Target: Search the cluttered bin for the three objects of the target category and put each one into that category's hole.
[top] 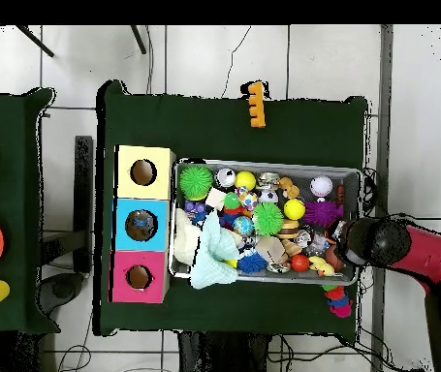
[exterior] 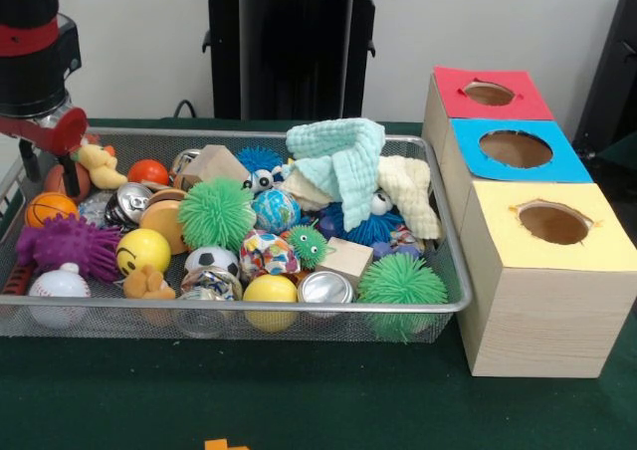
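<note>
The green tabletop (exterior: 299,400) carried everything, and I took the wire bin (exterior: 453,271) as my landmark for the rest. Just beside the bin's end stood the row of three wooden boxes: the yellow-topped box (exterior: 597,246), the blue-topped box (exterior: 468,161) and the red-topped box (exterior: 448,97), each with a round hole in its lid.

At the bin's opposite end hung the arm, its claw (exterior: 62,161) low over the corner by a small yellow plush toy (exterior: 97,164). The claw was wide apart.

The task never told me which category was wanted (I judged balls the likeliest, there being so many). Inside the bin, a pale green cloth (exterior: 343,156) lay heaped on top near the box end, with a cream cloth (exterior: 410,193) touching it. Toward the middle sat a green spiky ball (exterior: 216,213); I judged it soft, light and springy, best pinched across its body, not by the spines. The yellow smiley ball (exterior: 143,252), nearer the claw's end, looked smooth and firm, likely to slip unless gripped across its widest part. The baseball (exterior: 59,289), against the bin's front wall, looked hard. A silver can (exterior: 325,288), also at the front wall, looked light and dentable.
</note>
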Controlling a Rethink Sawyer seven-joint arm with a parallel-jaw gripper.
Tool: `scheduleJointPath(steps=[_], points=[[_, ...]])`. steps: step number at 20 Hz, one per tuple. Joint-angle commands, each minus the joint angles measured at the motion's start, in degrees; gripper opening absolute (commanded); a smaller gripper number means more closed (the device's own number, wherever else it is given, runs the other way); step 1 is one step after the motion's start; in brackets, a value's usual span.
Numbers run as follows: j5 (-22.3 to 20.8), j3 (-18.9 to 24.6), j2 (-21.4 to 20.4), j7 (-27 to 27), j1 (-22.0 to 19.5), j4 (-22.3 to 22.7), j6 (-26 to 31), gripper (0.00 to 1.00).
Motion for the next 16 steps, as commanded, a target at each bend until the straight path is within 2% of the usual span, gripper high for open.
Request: scheduleJointPath(steps=[1, 7, 11, 16], points=[[-0.3, 2.8, 2.1, -3.1, -0.4, 0.5, -2.9, 1.00], [-1.4, 3.2, 4.0, -4.7, -1.4, -0.4, -4.1, 1.00], [-1.6, 1.9, 2.5, -1.1, 1.0, 1.9, -5.1, 1.00], [0.5, 1.5, 2.1, 2.6, 3.9, 2.0, -4.1, 1.00]])
